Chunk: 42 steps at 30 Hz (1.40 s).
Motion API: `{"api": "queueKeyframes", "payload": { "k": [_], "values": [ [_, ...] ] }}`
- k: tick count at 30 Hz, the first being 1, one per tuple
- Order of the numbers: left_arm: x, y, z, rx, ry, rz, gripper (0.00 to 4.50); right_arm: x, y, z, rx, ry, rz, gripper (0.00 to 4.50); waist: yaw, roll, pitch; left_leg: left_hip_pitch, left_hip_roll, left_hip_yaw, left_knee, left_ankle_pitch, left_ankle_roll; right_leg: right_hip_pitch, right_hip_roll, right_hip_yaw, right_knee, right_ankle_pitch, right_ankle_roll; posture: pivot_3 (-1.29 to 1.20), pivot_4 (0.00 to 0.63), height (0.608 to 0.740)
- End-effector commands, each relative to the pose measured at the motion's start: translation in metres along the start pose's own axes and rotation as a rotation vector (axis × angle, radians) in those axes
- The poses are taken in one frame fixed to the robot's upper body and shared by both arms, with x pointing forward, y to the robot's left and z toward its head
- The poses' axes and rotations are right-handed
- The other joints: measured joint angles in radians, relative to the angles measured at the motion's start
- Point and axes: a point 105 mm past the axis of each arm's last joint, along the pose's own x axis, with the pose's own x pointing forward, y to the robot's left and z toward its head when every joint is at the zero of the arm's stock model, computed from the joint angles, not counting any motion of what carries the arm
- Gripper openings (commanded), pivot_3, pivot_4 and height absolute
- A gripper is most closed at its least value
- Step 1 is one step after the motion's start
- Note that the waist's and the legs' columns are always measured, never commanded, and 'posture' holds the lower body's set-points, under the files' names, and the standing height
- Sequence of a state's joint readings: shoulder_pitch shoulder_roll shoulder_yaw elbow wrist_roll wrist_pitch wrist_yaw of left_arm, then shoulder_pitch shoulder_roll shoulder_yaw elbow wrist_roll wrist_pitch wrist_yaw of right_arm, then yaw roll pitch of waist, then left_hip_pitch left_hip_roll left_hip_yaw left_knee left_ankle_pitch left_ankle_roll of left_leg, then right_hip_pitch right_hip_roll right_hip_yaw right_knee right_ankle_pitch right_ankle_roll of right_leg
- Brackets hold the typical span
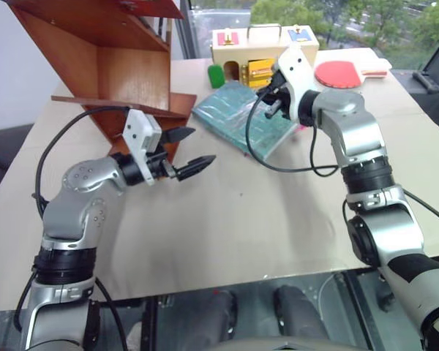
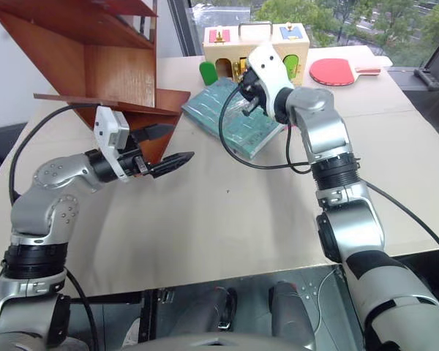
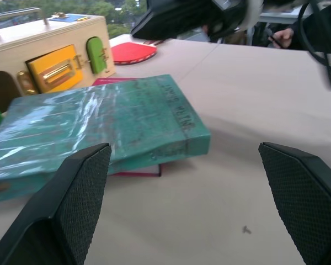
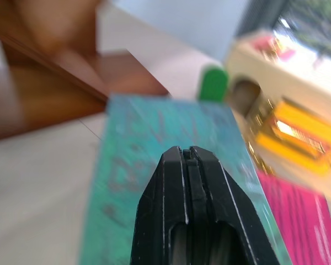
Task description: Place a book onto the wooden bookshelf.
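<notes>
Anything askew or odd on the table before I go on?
The large teal-green plastic-wrapped book lies crooked on a smaller magenta-pink book, one corner overhanging, so it sits tilted. The reddish-brown wooden bookshelf also stands slanted.

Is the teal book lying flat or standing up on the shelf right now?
Lying flat. The teal book rests cover-up on the table, atop a pink book, beside the wooden bookshelf.

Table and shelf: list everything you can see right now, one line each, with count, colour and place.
book: 1, teal, on table, resting on the pink book
pink book: 1, magenta, under teal book
bookshelf: 1, reddish-brown, table's far left
box: 1, pale wood with coloured doors, far edge
paddle: 1, red, right of box
table: 1, beige
left gripper: open, near shelf
right gripper: shut, empty, above teal book
</notes>
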<state>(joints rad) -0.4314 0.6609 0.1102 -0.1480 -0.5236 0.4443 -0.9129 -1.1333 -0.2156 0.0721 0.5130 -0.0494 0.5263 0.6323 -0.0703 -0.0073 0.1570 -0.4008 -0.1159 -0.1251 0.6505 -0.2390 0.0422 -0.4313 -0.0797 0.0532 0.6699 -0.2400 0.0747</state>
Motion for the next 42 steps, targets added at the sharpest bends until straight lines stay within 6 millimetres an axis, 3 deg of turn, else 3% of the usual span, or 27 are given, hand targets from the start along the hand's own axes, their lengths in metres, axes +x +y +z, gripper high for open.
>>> {"api": "queueKeyframes", "payload": {
  "k": [1,5,10,13,19,22,25,27,29,32,34,36,38,42],
  "values": [
    [0.003,-0.001,0.009,0.027,-0.028,-0.012,4.5,0.022,-0.013,-0.001,-0.025,0.052,-0.115,0.1,-0.005,0.0,0.0,0.0,0.0,0.001,0.0,0.0,0.0,0.0,0.0,0.001,0.0,0.0,0.0,0.0,0.15,0.74],
    [-0.003,-0.001,0.011,0.039,-0.037,0.031,4.5,0.04,-0.006,-0.033,-0.033,0.165,-0.165,0.1,-0.007,0.0,0.0,0.001,0.001,0.002,-0.002,0.0,0.0,-0.001,0.0,0.002,0.0,0.0,0.0,0.0,0.15,0.74],
    [-0.018,-0.005,0.012,0.052,-0.028,0.086,4.5,0.047,0.025,-0.061,-0.102,0.258,-0.013,0.1,-0.022,-0.001,0.0,0.0,0.0,0.002,-0.003,0.0,0.0,-0.001,0.001,0.002,-0.003,0.0,0.0,0.0,0.15,0.74],
    [-0.031,-0.007,0.007,0.042,-0.005,0.128,4.5,0.049,0.042,-0.063,-0.075,0.248,0.102,0.1,-0.029,0.0,0.0,0.001,0.001,0.001,-0.002,0.0,0.0,0.0,0.001,0.002,-0.002,0.0,0.0,0.0,0.15,0.74],
    [-0.036,-0.01,0.003,0.029,0.008,0.151,4.5,0.048,0.051,-0.064,-0.056,0.199,0.177,0.1,-0.024,0.0,0.0,0.004,0.002,0.001,-0.001,0.0,-0.001,0.001,0.003,0.001,0.002,0.0,0.0,0.0,0.15,0.74],
    [-0.032,-0.007,0.006,0.039,-0.001,0.138,4.5,0.044,0.028,-0.028,0.031,0.021,0.091,0.1,-0.024,0.0,0.0,0.004,0.001,0.001,-0.001,0.0,-0.001,0.001,0.002,0.002,0.002,0.0,0.0,0.0,0.15,0.74],
    [-0.027,0.001,0.011,0.056,-0.017,0.123,4.5,0.021,-0.015,0.015,0.108,-0.149,-0.011,0.1,-0.018,0.001,0.001,0.002,0.001,0.0,-0.001,0.0,-0.001,0.0,0.002,0.001,0.002,0.0,0.0,0.0,0.15,0.74],
    [-0.024,0.005,0.013,0.064,-0.022,0.112,4.5,0.004,-0.038,0.026,0.109,-0.178,-0.07,0.1,-0.01,0.001,0.001,0.0,0.001,-0.001,0.0,0.0,-0.001,-0.001,0.002,0.0,0.002,0.0,0.0,0.0,0.15,0.74],
    [-0.018,0.008,0.015,0.069,-0.031,0.097,4.5,-0.02,-0.065,0.025,0.104,-0.173,-0.136,0.1,0.002,0.001,0.001,-0.001,0.0,-0.001,0.0,0.0,-0.001,-0.001,0.001,-0.001,0.0,0.0,0.0,0.0,0.15,0.74],
    [-0.01,0.008,0.015,0.069,-0.042,0.071,4.5,-0.056,-0.117,-0.022,0.081,0.0,-0.312,0.1,0.013,0.0,0.001,-0.001,0.0,-0.003,-0.001,0.0,0.0,0.001,0.001,-0.002,-0.004,0.0,0.0,0.0,0.15,0.74],
    [-0.007,0.007,0.013,0.065,-0.046,0.061,4.5,-0.075,-0.137,-0.055,0.15,0.091,-0.405,0.1,0.016,0.0,0.001,-0.001,-0.001,-0.002,-0.001,0.0,0.0,0.001,0.0,-0.002,-0.006,0.0,0.0,0.0,0.15,0.74],
    [-0.005,0.005,0.012,0.064,-0.046,0.05,4.5,-0.085,-0.143,-0.085,0.198,0.165,-0.444,0.1,0.012,0.0,0.001,-0.001,-0.001,-0.001,-0.002,0.0,0.0,0.002,0.0,-0.001,-0.006,0.0,0.0,0.0,0.15,0.74],
    [-0.005,0.005,0.012,0.064,-0.046,0.048,4.5,-0.087,-0.142,-0.1,0.232,0.192,-0.465,0.1,-0.002,0.0,0.001,0.0,0.001,0.001,-0.003,0.0,0.0,0.001,-0.002,0.001,-0.005,0.0,0.0,0.0,0.15,0.74],
    [-0.009,0.004,0.012,0.067,-0.04,0.059,4.5,-0.076,-0.126,-0.127,0.305,0.24,-0.493,0.1,-0.027,0.001,0.001,0.0,0.003,0.005,-0.005,0.0,0.0,-0.002,-0.001,0.005,-0.004,0.0,0.0,0.0,0.15,0.74]
  ]
}}
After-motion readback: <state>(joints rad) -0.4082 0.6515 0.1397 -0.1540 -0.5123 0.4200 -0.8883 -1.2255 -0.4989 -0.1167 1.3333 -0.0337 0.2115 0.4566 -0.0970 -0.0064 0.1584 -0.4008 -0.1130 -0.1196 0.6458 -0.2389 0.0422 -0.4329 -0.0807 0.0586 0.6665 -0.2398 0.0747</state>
